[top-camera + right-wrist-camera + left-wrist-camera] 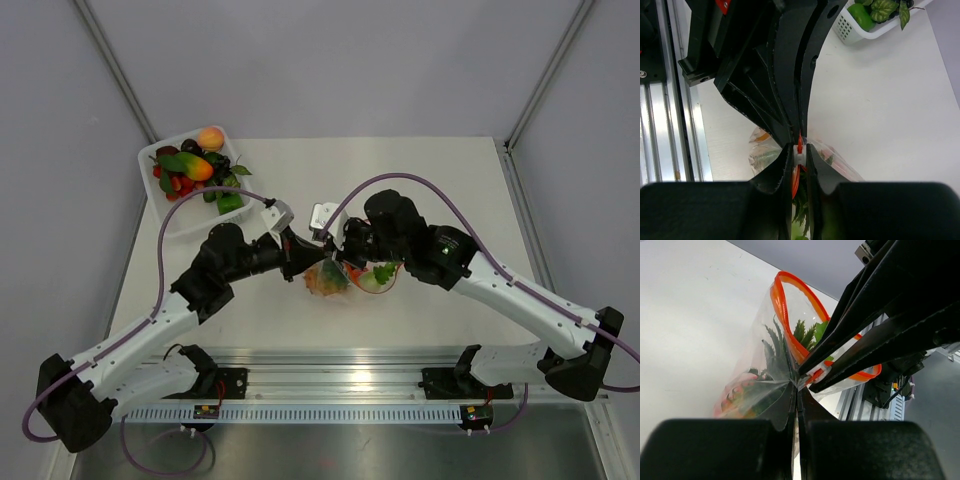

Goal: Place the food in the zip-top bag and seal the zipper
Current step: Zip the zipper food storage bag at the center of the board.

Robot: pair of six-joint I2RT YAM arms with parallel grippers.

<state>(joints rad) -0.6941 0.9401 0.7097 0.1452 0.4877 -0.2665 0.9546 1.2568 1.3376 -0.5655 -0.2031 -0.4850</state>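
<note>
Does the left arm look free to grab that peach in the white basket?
Probably not yet: the left pincer is shut on the clear bag; it must let go first. The peach lies uncovered.

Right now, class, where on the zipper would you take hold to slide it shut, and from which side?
The white slider at the zipper's end: likely the only stiff part of the bag. Come from the mouth side, one finger on each face, as the right gripper does, opposite the left gripper pinching the plastic.
</note>
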